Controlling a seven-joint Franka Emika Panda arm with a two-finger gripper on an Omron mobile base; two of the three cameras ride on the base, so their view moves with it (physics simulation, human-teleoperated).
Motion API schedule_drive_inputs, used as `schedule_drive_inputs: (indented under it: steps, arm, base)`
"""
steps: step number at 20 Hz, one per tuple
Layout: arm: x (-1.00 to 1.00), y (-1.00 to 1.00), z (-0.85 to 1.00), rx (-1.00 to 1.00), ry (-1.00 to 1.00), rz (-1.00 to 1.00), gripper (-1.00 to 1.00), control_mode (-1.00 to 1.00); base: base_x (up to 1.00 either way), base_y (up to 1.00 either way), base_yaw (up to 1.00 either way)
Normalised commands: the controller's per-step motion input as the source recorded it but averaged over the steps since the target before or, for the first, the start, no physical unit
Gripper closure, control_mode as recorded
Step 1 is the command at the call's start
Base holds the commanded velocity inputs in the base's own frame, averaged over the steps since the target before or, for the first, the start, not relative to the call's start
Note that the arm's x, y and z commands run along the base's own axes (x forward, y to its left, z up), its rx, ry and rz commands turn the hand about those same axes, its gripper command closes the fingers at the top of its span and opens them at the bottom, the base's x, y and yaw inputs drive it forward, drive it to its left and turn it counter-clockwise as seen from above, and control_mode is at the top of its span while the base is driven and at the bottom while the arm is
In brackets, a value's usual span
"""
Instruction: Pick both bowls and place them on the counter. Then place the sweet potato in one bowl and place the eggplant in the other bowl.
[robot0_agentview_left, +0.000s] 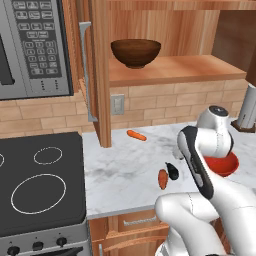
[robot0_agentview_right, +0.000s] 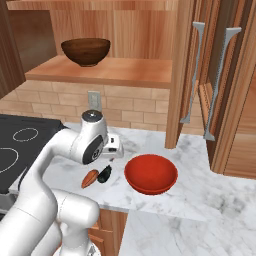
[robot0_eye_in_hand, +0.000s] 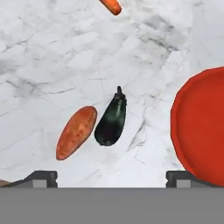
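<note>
We see the end effector poised above the marbled bench, its two dark fingertips set wide apart at the bottom of the hand view with nothing between them; in the base views the arm's own wrist hides the fingers, so we judge the wide stance from the hand view alone. Just ahead of the fingertips, between them in line, lies the eggplant, dark and glossy, its stem end pointing away from the end effector; the sweet potato lies just beside it, toward the left fingertip, and the two look very near or touching, though we cannot tell which. The red bowl sits on the bench beside the right fingertip, cut off by the frame's edge so that we see part of its rim and hollow; in the right base view it stands whole, empty, just beside the two vegetables. Farther ahead of the end effector, well beyond the eggplant, a carrot lies on the bench, half cut off at the top edge. The brown bowl stands upright on the wooden shelf, high above the end effector and well apart from it. In the left base view the arm covers part of the red bowl; a black stovetop lies off to the side.
</note>
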Motion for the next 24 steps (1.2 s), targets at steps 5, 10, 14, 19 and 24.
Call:
schedule_drive_inputs:
  steps: [5, 10, 14, 19, 24]
  arm:
    - [-0.27, 0.17, 0.49, 0.29, -0.06, -0.29, -1.00, -1.00]
    - [-0.24, 0.09, 0.55, 0.27, -0.05, -0.33, -1.00, -1.00]
    - [-0.14, 0.02, 0.57, 0.23, -0.01, -0.35, -1.00, -1.00]
    - [-0.02, 0.02, 0.61, 0.19, 0.00, -0.34, -1.00, -1.00]
    - [0.00, 0.02, 0.47, 0.08, -0.04, -0.25, -1.00, -1.00]
  base:
    - [0.00, 0.00, 0.00]
    - [0.00, 0.00, 0.00]
    - [0.00, 0.00, 0.00]
    - [0.00, 0.00, 0.00]
    - [0.00, 0.00, 0.00]
